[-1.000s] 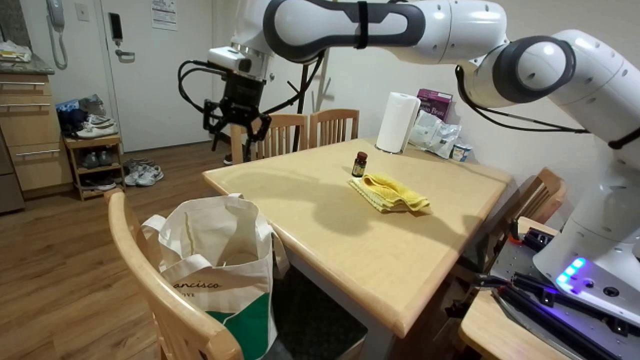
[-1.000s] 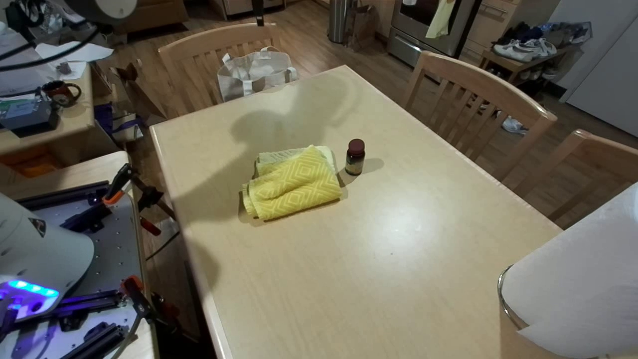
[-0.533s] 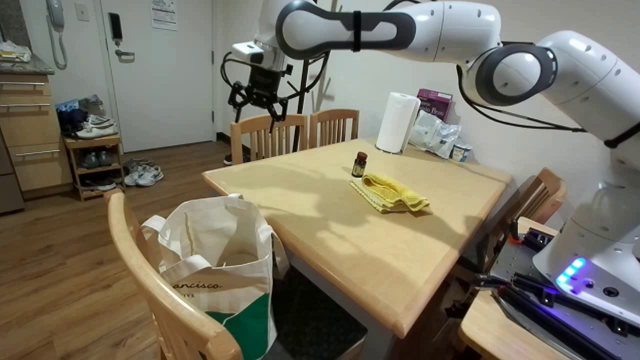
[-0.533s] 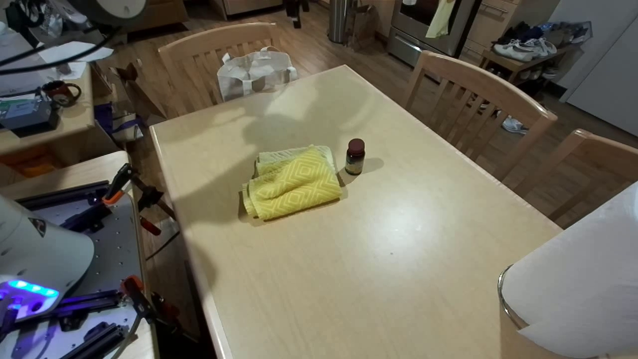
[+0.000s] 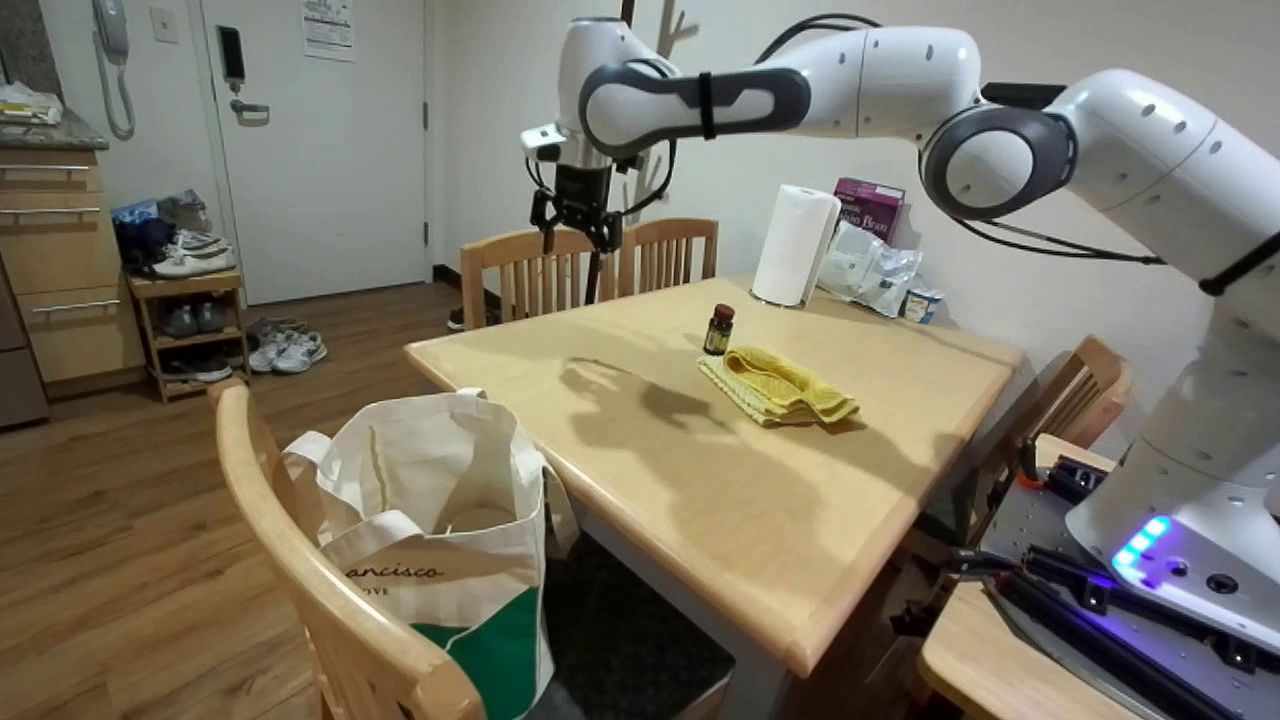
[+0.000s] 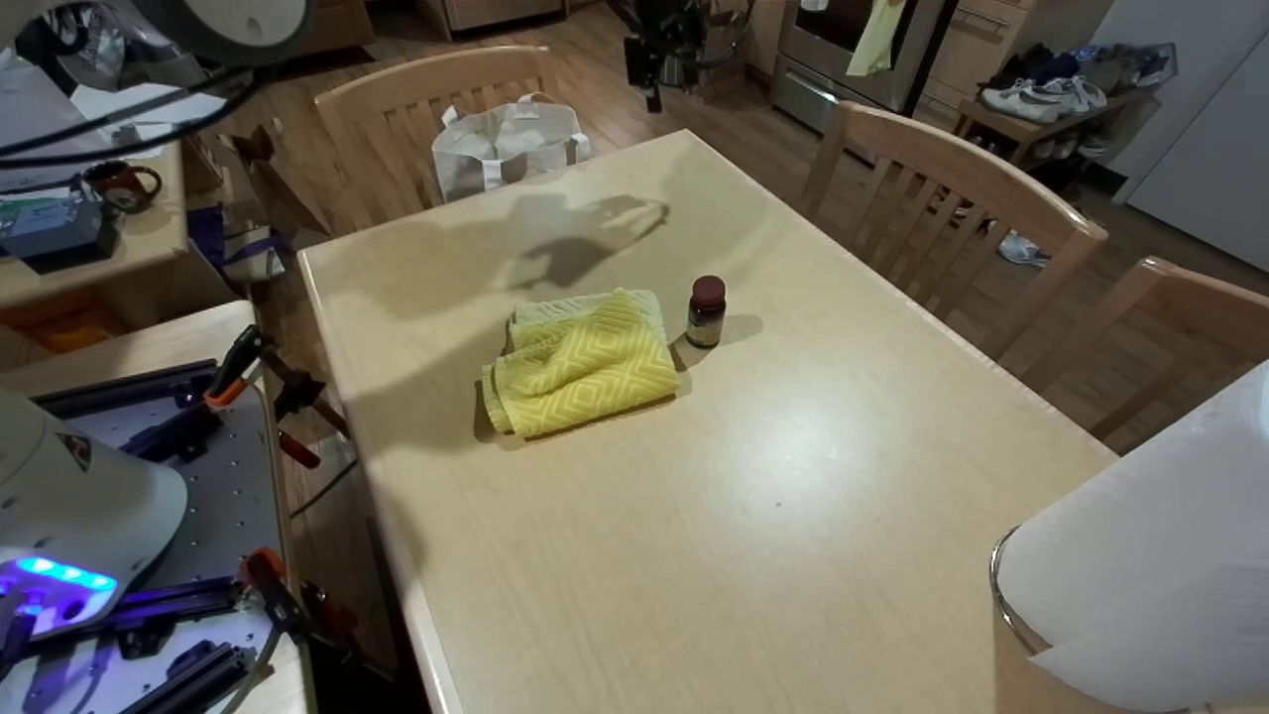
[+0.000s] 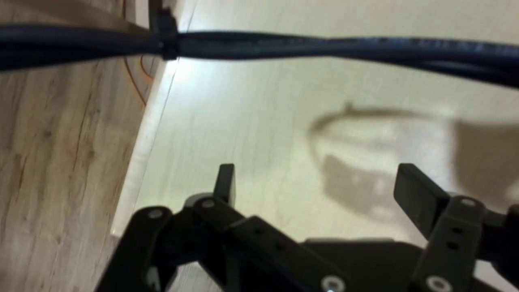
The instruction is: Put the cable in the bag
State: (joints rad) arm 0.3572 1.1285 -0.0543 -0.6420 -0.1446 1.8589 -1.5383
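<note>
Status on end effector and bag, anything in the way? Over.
End effector open, holding nothing. Bag open-topped on chair. Task cable can't be made out. Chair's back could hinder low approach.

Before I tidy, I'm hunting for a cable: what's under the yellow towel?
A paler layer of cloth pokes out from beneath the yellow diamond-patterned towel, perhaps its own fold. Whether anything else lies between them and the tabletop is covered.

The cream bag [image 5: 455, 555] stands open on a chair [image 5: 292, 548].
</note>
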